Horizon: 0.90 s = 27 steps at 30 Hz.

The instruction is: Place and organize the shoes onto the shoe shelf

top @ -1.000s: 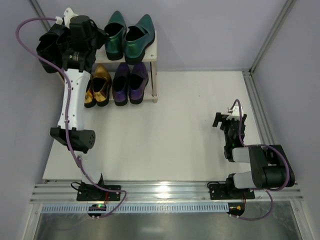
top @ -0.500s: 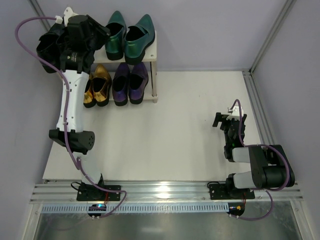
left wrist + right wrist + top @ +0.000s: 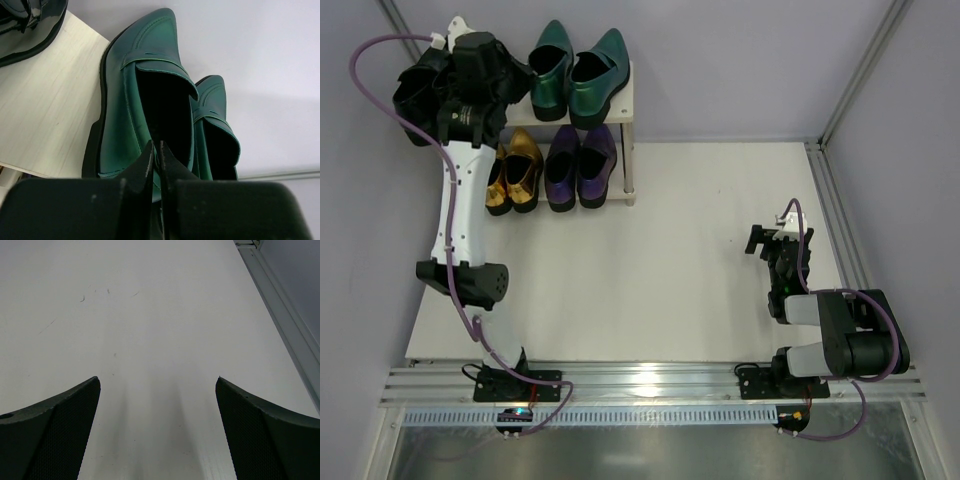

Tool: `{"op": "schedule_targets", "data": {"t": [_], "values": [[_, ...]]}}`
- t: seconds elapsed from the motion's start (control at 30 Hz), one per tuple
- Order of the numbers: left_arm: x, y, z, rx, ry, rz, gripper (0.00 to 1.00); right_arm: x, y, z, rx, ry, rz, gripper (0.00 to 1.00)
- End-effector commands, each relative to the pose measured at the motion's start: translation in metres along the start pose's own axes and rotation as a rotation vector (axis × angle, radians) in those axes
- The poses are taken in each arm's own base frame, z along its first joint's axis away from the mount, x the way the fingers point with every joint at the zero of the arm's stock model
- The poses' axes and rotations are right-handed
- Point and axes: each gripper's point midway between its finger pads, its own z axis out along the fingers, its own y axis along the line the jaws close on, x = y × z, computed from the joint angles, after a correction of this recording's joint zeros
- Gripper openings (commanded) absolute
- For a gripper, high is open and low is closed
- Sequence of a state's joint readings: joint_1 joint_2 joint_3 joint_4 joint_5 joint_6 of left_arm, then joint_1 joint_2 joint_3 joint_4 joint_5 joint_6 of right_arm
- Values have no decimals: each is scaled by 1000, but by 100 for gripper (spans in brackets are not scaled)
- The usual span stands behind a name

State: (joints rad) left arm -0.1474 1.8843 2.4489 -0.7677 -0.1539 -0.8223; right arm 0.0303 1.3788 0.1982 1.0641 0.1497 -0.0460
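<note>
Left fingers (image 3: pixel 148 162) clenching almost together at heel of green pair (image 3: pixel 125 100), sitting on shoe shelf (image 3: pixel 50 100) top board beside black pair (image 3: pixel 420 90). Gold pair (image 3: pixel 515 170) and purple pair (image 3: pixel 580 165) sitting below. Right fingers (image 3: pixel 55 425) hanging released over bench (image 3: pixel 150 315).

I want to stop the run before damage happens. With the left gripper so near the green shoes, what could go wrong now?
1. The left gripper, fingers shut, hangs at the heel of the nearer green shoe; a forward move may jam it against the wall behind the shoe shelf.
2. The black shoes lie at the shelf's left end under that arm; pulling back could drag them off.
</note>
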Motion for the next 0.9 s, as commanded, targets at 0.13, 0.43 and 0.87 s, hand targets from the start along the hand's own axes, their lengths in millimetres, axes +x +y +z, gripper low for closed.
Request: {"op": "schedule_targets", "data": {"t": [0.13,0.43,0.87], "values": [[-11,-15,-24,67,7,17,0,-21,1,3,-5,-71,24,97],[-29,-28,-49,123,-27,31,5,-21,1,3,-6,-73,23,97],[13,-39,-47,128,-7,413,68,-21,1,3,-5,-71,23,97]]}}
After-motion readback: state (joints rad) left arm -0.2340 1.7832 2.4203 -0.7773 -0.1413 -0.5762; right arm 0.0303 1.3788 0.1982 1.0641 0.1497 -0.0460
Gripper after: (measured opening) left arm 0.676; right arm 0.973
